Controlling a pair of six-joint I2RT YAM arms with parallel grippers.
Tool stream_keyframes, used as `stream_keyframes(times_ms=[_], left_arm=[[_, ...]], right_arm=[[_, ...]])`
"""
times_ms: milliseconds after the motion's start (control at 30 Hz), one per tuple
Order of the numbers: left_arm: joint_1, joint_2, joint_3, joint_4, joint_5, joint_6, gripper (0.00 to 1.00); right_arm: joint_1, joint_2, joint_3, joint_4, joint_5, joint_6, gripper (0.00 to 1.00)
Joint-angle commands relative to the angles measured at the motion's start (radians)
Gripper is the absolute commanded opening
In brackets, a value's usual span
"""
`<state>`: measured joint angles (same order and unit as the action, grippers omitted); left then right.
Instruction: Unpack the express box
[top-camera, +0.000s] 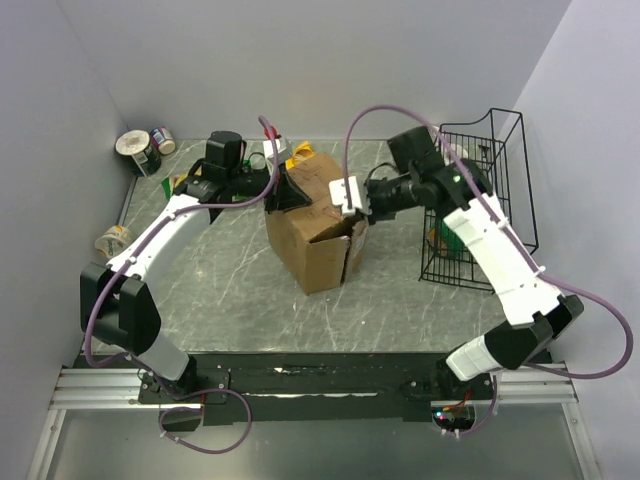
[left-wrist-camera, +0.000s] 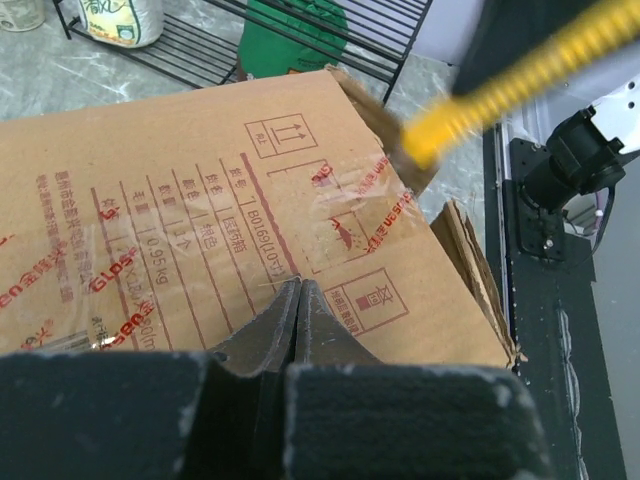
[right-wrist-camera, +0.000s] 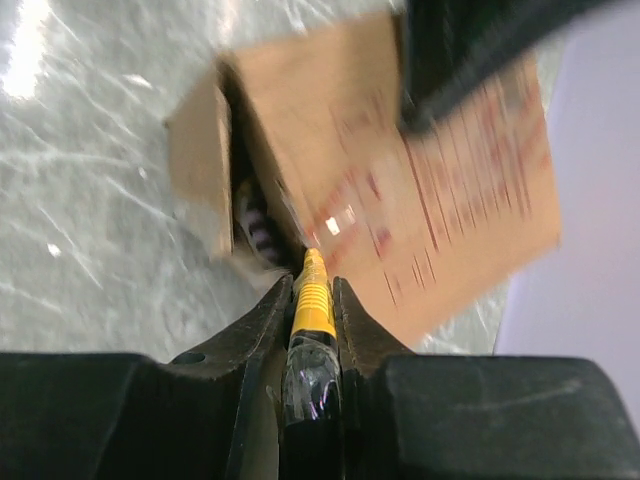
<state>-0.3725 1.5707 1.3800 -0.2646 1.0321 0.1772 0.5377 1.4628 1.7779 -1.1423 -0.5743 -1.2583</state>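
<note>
The express box (top-camera: 318, 235) is being worked on the table (top-camera: 230, 290), tipped over so that a printed, taped panel is facing up; the black wire basket (top-camera: 500, 150) is standing just beside the box on the right arm's side. The left gripper (left-wrist-camera: 298, 290) is being pressed against that upper panel, on the side of the box away from the basket. Its fingers are drawn together with nothing seen between them, so the box is judged as being steadied, not gripped. The right gripper (top-camera: 350, 197) is being held at the basket-side top edge of the box, its fingers clamped around a yellow-handled cutter (right-wrist-camera: 313, 300). The cutter's tip is being aimed at the gap beside a flap that is standing partly away from the box. Something striped is being glimpsed inside that gap, too blurred to name. The step in hand is judged to be the opening of the flaps, with the seam partly parted and the contents not yet being lifted out. The next move is judged as calling for the tip to be run along the remaining tape at a shallow depth, so that whatever is lying inside the box is not being nicked. Meanwhile firm downward pressure is being needed on the box top to stop it sliding or tipping.
</note>
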Motion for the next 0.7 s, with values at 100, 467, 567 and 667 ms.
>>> stream_keyframes(times_ms=[100, 467, 567, 667], left_arm=[[-0.014, 0.095, -0.018, -0.332, -0.076, 0.045, 0.04], [-0.013, 0.068, 0.283, -0.296, 0.011, -0.016, 0.29], [-0.008, 0.026, 0.298, -0.141, 0.006, -0.151, 0.39], [0.012, -0.012, 0.295, -0.043, -0.049, -0.32, 0.47]], right_arm=[[-0.081, 0.015, 0.049, -0.12, 0.005, -0.179, 0.0], [-0.028, -0.004, 0.216, -0.102, -0.021, 0.028, 0.0], [-0.027, 0.05, 0.449, -0.131, -0.021, 0.153, 0.0], [-0.03, 0.047, 0.549, -0.069, 0.02, 0.269, 0.0]])
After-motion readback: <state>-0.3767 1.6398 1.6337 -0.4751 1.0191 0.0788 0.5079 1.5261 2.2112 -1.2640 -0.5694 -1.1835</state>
